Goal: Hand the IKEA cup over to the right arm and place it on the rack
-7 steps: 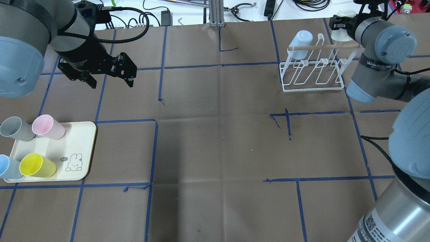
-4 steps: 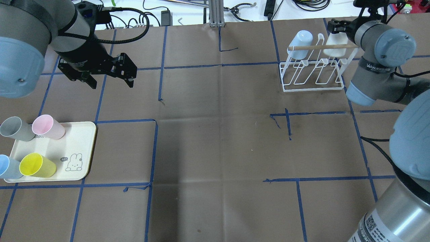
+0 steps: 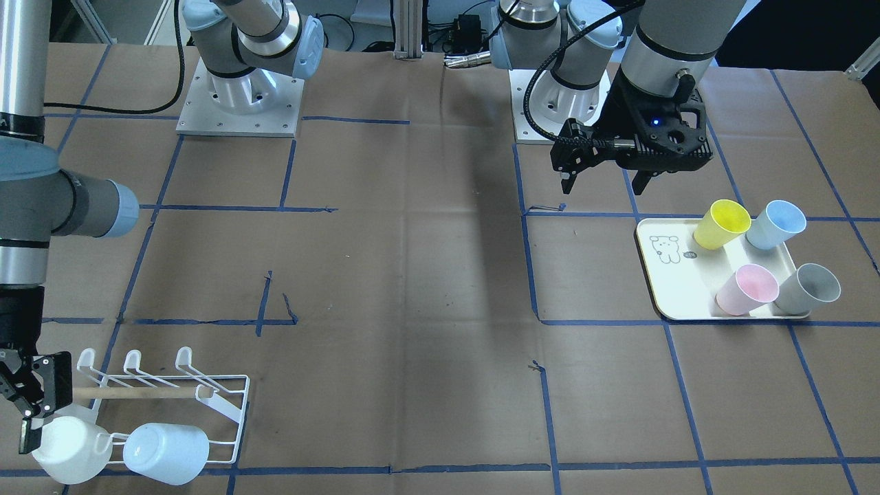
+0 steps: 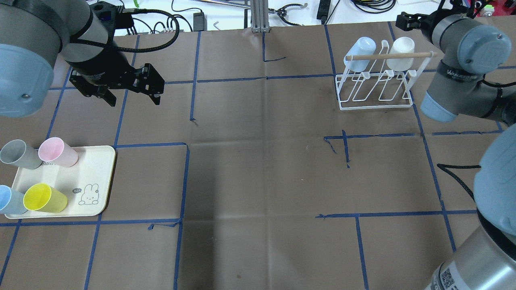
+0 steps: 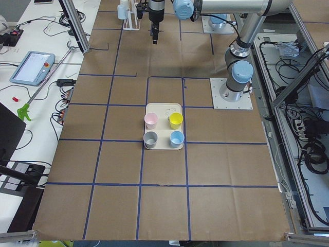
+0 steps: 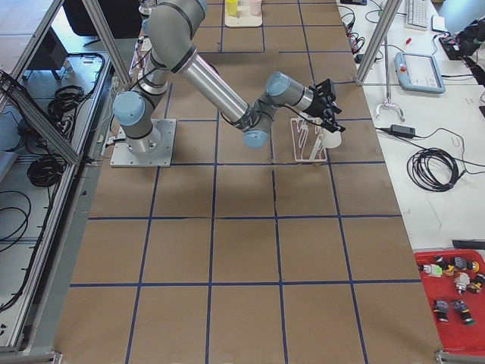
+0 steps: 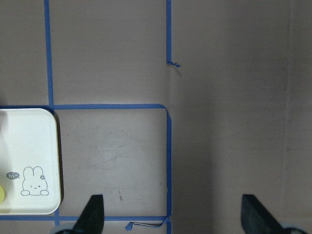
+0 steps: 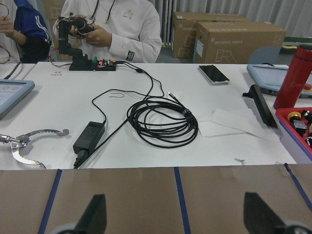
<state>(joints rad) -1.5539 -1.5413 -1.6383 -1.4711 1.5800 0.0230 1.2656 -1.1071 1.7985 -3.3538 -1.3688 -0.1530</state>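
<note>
Front-facing view: the white IKEA cup (image 3: 69, 447) hangs tilted on the rack (image 3: 137, 393), just beside a pale blue cup (image 3: 165, 452). The right tool (image 3: 33, 407) stands close against it.

Overhead: the left tool (image 4: 133, 98) hovers spread above the bench (image 4: 258, 161).

Right wrist view: the fingers (image 8: 95, 217) gape with nothing between them, so that tool is released. The left wrist view shows the same.

The cup looks like light, stiff, smooth plastic. Its side wall seems the place to pinch, gently.

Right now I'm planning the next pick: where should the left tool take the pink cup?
Probably its rim, from straight above: the pink cup stands upright, mouth open. Pinch the wall on the side away from the grey cup, which stands close beside it.
</note>
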